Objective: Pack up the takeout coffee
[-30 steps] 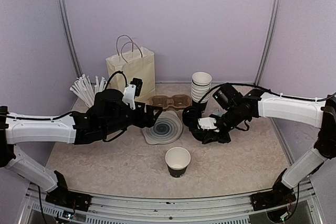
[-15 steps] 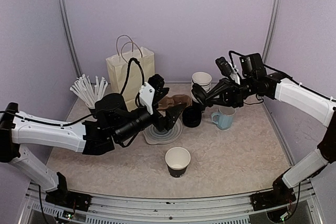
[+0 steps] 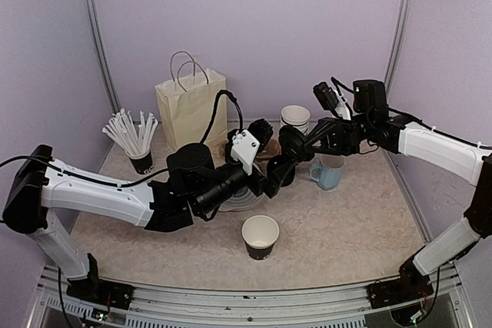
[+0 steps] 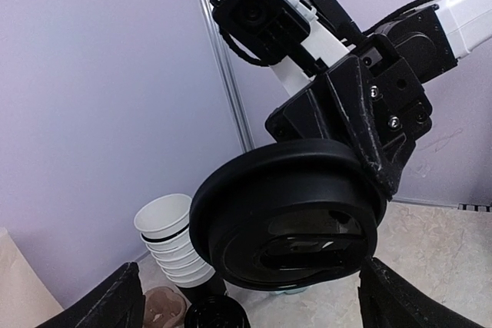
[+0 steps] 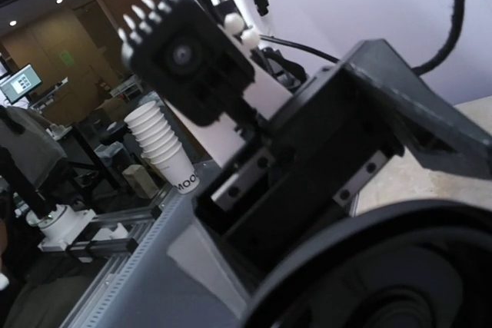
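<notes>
Item: takeout cup (image 3: 260, 236), black paper, lettering not legible. It stands upright on the worktop (image 3: 154, 228) at front centre, long axis vertical, mouth open and pointing up, no lid on. Item: lid (image 4: 284, 220), round and black, off the cup. It is held in the air over the middle of the worktop, tipped nearly onto its edge, with its raised top side turned toward the left wrist camera. Right tool (image 3: 301, 144): pressed together on the lid's rim. Left tool (image 3: 272, 176): spread wide and empty, its fingers (image 4: 119, 301) either side of the lid and just below it, not touching it as far as can be seen. Governing relation: the cup lies below both tools, toward the near edge; the left tool is the nearer, while the right carries the lid. Judgement: the lid needs levelling, underside down, square to the cup's axis, before seating. Paper bag (image 3: 192, 105): upright at back left, well apart from the cup.
</notes>
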`<state>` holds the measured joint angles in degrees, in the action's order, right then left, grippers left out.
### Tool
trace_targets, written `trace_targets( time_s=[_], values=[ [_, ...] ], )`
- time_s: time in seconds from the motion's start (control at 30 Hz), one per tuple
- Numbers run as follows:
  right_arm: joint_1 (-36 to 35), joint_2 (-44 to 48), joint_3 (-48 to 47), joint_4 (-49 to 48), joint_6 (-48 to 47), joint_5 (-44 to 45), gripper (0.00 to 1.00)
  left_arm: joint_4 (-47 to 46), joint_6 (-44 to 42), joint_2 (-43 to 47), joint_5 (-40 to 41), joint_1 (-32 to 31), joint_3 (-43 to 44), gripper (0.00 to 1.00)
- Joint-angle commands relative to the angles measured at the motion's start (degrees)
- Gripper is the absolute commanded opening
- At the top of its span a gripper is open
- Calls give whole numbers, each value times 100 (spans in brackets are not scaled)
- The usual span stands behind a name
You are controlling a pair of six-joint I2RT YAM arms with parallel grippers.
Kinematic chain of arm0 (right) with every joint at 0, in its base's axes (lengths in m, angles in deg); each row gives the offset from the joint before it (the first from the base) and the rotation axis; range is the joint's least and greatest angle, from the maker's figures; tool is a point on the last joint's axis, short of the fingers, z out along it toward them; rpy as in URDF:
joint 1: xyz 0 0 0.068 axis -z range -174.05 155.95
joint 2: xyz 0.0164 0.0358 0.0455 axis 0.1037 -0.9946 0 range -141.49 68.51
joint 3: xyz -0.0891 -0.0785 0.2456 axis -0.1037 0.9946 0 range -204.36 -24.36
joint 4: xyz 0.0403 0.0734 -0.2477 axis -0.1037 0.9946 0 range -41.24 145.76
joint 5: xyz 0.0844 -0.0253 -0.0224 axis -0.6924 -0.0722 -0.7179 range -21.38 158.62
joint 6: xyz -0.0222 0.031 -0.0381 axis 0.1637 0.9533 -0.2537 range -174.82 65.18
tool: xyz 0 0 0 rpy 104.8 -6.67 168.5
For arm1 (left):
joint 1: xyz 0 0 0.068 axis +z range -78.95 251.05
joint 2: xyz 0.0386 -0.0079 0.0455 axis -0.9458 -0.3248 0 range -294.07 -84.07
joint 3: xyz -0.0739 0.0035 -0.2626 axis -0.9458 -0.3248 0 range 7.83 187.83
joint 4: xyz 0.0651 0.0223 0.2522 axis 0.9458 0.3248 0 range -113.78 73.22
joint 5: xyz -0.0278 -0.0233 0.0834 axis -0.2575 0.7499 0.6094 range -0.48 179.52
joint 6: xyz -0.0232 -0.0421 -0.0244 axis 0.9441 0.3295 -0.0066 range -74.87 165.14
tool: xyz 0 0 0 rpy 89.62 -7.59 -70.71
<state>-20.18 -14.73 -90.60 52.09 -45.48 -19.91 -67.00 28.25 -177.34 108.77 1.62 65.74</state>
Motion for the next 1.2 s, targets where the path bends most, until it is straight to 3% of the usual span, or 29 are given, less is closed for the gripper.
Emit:
trace_targets(
  time_s=[0.0, 0.13, 0.5, 0.83, 0.93, 1.0, 1.1, 1.17],
  values=[
    [3, 37, 101, -559, 448, -279, 3, -256, -87, -122, -169, -18, 208, 91],
    [3, 19, 119, -705, 554, -255, 3, -296, 36, -261, -224, -18, 288, 85],
    [3, 27, 187, -907, 731, -209, 3, -474, 209, -557, -400, -19, 493, 84],
    [3, 53, 291, -1128, 912, -186, 7, -472, 273, -689, -334, -18, 583, 73],
    [21, 45, 269, -1072, 896, -184, 21, -330, 327, -653, -256, -11, 572, 72],
    [136, 79, 176, -507, 495, -152, 31, 66, 430, -546, -261, -9, 579, 72],
    [576, 155, -127, 1451, -1231, 380, 52, 1288, 715, -133, -340, -3, 671, 71],
    [668, 198, -311, 2581, -2447, 1289, 59, 2465, 1005, 148, -448, 20, 908, 71]
  ],
)
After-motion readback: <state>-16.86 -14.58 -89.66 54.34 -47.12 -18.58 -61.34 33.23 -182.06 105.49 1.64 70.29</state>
